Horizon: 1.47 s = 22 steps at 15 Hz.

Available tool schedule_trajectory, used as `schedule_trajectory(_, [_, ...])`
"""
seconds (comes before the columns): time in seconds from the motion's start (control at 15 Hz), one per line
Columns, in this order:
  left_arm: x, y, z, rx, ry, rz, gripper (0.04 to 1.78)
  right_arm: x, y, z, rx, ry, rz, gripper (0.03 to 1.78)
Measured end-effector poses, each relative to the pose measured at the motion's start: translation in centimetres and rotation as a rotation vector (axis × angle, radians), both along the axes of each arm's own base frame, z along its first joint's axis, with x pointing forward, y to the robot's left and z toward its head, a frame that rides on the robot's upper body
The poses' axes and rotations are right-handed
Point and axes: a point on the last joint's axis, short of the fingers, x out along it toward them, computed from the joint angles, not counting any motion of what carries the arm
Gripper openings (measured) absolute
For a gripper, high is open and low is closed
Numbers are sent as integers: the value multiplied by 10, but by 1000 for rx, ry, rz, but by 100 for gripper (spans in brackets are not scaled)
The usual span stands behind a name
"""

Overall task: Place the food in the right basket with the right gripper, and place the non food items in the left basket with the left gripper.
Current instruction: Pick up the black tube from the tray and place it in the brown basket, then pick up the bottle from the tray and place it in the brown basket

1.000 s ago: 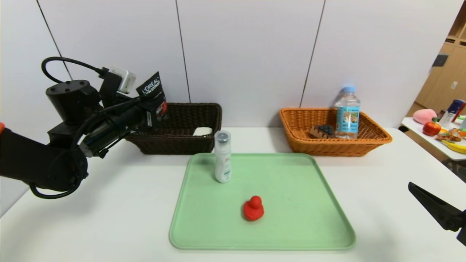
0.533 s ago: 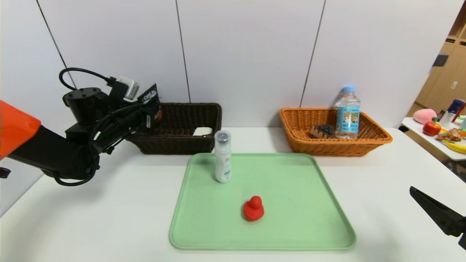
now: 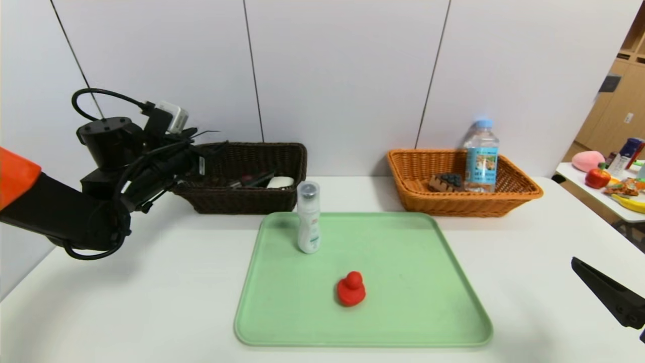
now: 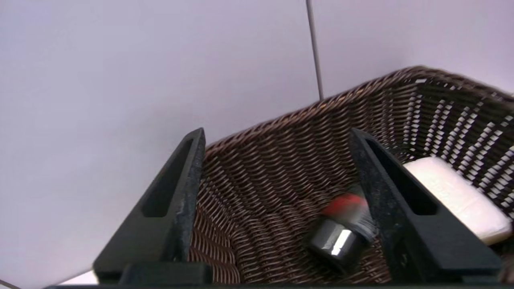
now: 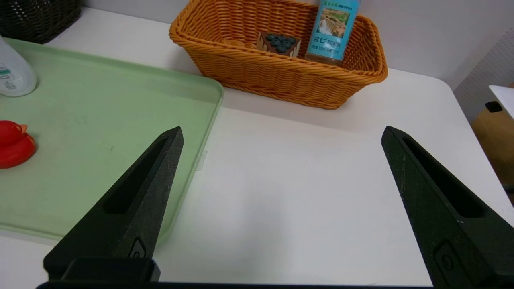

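Observation:
My left gripper (image 3: 211,140) (image 4: 277,131) hovers open over the left end of the dark brown left basket (image 3: 242,201) (image 4: 281,168), holding nothing. Below it inside the basket lies the dark tube (image 4: 341,237) (image 3: 252,179), next to the white soap bar (image 4: 453,196) (image 3: 280,181). The white spray bottle (image 3: 308,217) (image 5: 12,72) stands on the green tray (image 3: 428,302), and the red duck (image 3: 351,289) (image 5: 14,144) sits mid-tray. The orange right basket (image 3: 453,204) (image 5: 281,76) holds the water bottle (image 3: 481,156) (image 5: 331,28) and the cake slice (image 3: 446,181) (image 5: 280,43). My right gripper (image 5: 281,132) is open and empty over the table, right of the tray.
The white table (image 3: 151,302) ends at a wall just behind both baskets. A side table (image 3: 594,194) with toy fruit and other items stands at the far right. Bare tabletop lies on both sides of the tray.
My left gripper has opened and let go of the dark tube, which has dropped into the dark brown basket. The right arm has barely moved.

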Motion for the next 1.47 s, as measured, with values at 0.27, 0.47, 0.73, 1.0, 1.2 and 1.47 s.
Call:
schedule_trajectory(0.27, [-53,-56,14,-24,1,-182,145,-2,0,-1,-1,-1,-1,170])
schedule_trajectory(0.47, [-102,-89,9,-77,40,-286,153,-2,0,-2,-4,-2,-1,170])
schedule_trajectory(0.73, [-134,-100,-16,-114,19,-304,160,-5,-1,-4,-12,18,-1,170])
schedule_trajectory(1.0, [-139,-107,-57,-96,125,-287,164,-7,-1,-3,-11,13,-1,170])
schedule_trajectory(1.2, [-136,-114,-74,-68,182,-299,166,-7,-1,-3,-10,13,-1,170])
schedule_trajectory(1.47, [-124,-131,-79,-68,175,-327,167,-8,-1,-7,-9,27,-1,170])
